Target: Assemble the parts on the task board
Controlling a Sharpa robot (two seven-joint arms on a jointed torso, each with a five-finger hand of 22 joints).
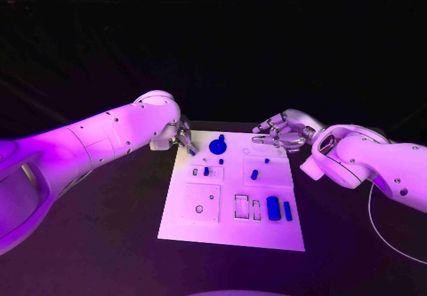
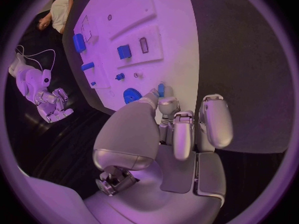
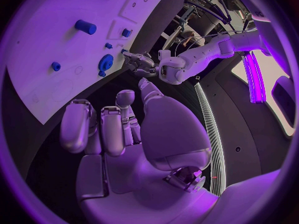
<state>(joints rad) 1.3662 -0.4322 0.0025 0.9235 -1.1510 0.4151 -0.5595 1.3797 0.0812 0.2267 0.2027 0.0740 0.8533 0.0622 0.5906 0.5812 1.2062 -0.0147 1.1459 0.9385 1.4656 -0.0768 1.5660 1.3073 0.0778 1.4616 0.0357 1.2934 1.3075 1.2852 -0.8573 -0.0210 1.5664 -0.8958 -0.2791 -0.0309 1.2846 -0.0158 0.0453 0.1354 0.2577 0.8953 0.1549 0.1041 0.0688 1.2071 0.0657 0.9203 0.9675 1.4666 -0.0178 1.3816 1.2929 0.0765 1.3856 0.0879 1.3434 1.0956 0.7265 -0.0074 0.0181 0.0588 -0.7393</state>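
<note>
Left hand [image 1: 181, 137] is pinching a blue part [image 1: 191, 150] at the task board [image 1: 229, 231] top; right hand [image 1: 277, 134] fingers curled, holding nothing; several parts are lying loose, so lots remaining.

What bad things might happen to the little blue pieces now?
The left hand pinches a small blue piece at the task board edge; it might slip off onto the table. Its fingers are close to the blue gear and could knock it. The right hand hovers open at the board's far corner.
</note>
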